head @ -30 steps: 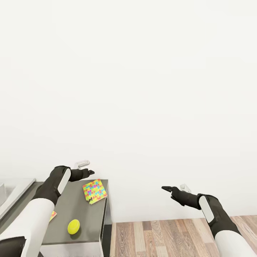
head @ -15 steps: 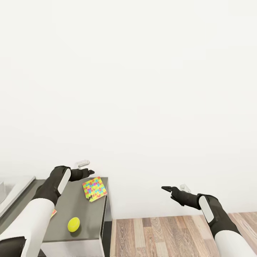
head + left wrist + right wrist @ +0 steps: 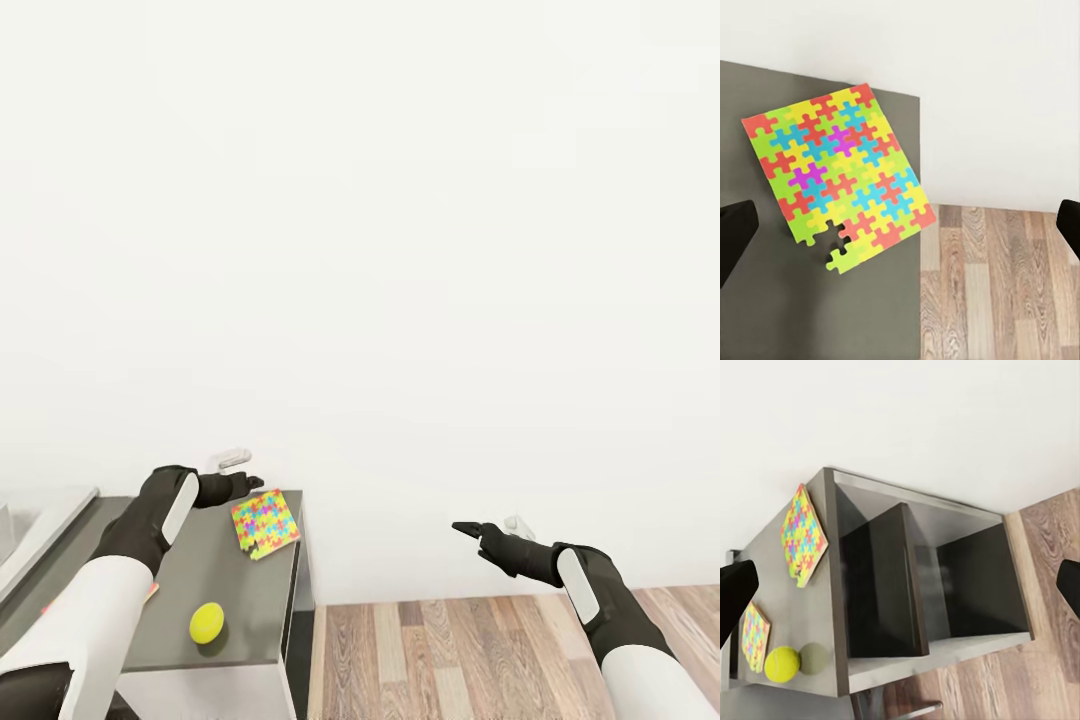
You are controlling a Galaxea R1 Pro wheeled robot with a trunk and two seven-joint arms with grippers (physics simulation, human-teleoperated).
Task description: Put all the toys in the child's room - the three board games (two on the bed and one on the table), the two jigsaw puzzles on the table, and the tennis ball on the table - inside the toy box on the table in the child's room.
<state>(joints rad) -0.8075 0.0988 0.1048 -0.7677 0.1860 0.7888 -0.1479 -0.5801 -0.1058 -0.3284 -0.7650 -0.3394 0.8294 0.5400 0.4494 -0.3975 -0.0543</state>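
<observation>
grey table [image 3: 240, 600] top sits slightly higher in the head view than a second ago; the whole picture shifted, so the camera moved, likely lowering or tilting down. left gripper [image 3: 245, 484], fingers spread and empty, hovers just above the jigsaw puzzle [image 3: 265, 523] at the table's far corner, lying flat, long axis slanting toward the wall. tennis ball [image 3: 207, 622] lies nearer. right gripper [image 3: 466, 528] hangs over the floor, its spread unclear.
</observation>
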